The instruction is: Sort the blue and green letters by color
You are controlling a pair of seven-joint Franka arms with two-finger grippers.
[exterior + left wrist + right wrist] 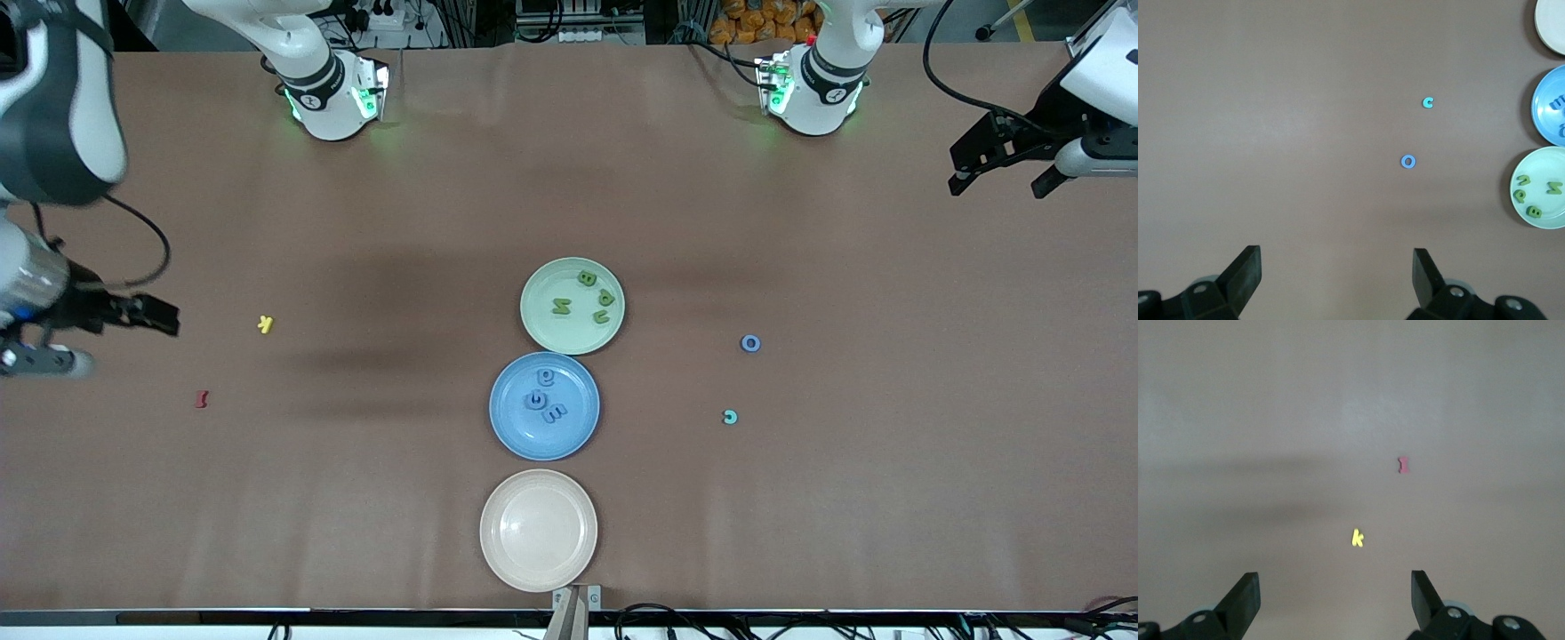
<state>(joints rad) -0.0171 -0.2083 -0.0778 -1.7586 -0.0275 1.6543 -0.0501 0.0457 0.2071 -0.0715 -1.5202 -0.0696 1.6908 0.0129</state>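
Note:
A pale green plate [537, 327] holds several olive green letters, among them M [561, 307] and B [587, 278]. A blue plate [514, 430], nearer the front camera, holds three blue letters [535, 399]. A blue O [750, 343] lies on the table toward the left arm's end and also shows in the left wrist view [1408, 161]. My left gripper [997, 188] is open and empty, high over the left arm's end of the table [1337, 267]. My right gripper [124, 342] is open and empty over the right arm's end [1335, 590].
A teal C [730, 417] lies near the O, nearer the front camera. A yellow K [265, 324] and a dark red letter [202, 399] lie toward the right arm's end. An empty beige plate [538, 530] sits nearest the front camera.

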